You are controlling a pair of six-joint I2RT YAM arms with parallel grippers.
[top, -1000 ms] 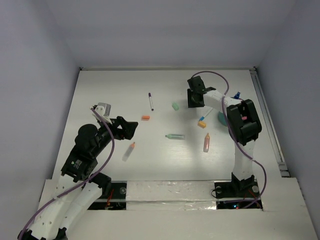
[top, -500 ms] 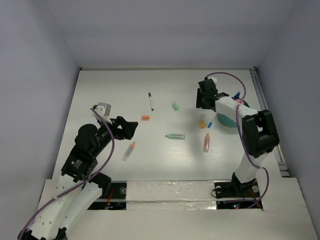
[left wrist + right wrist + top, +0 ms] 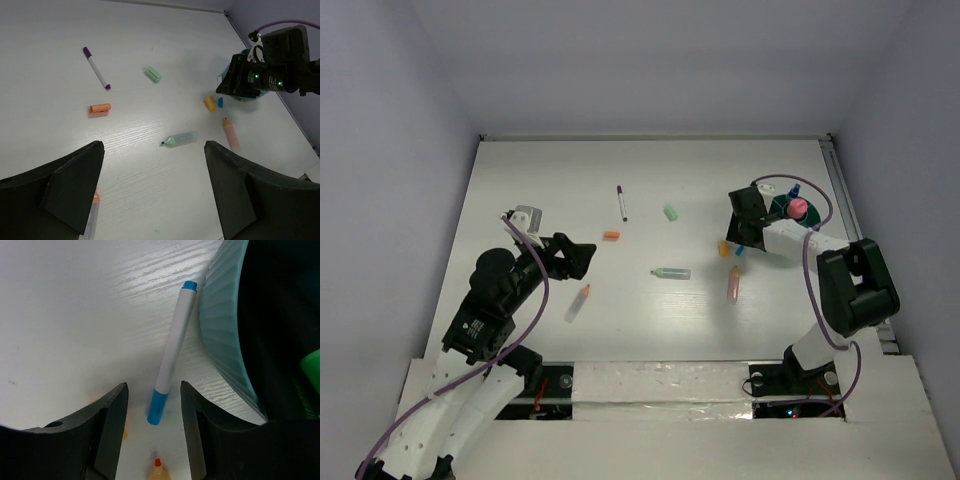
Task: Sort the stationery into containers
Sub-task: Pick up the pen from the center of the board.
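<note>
Teal tub [image 3: 225, 335] is sitting on the right side of the table [image 3: 540, 180], and the right arm is hiding part of it. Something pink [image 3: 798, 207] is poking up from it. Something green [image 3: 312, 365] is showing inside it in the right wrist view.

The right gripper [image 3: 152, 386] is hanging low just beside the tub. Its jaws are standing apart and it is holding nothing. A blue pen [image 3: 172, 352] is lying flat on the table between the two fingers [image 3: 107, 425], and neither finger is touching it. The pen's far end is lying right next to the tub wall, but I cannot tell if they are touching.

The left gripper [image 3: 152, 147] is hanging over the near left part of the table. Its jaws are standing wide apart and it is holding nothing too.

More things are lying loose on the table. A purple pen [image 3: 96, 73], a green cap [image 3: 153, 74] and an orange cap [image 3: 100, 108] are lying far out. A green marker [image 3: 180, 139] is lying in the middle. A salmon marker [image 3: 230, 134] and an orange stub [image 3: 210, 103] are lying near the blue pen.
</note>
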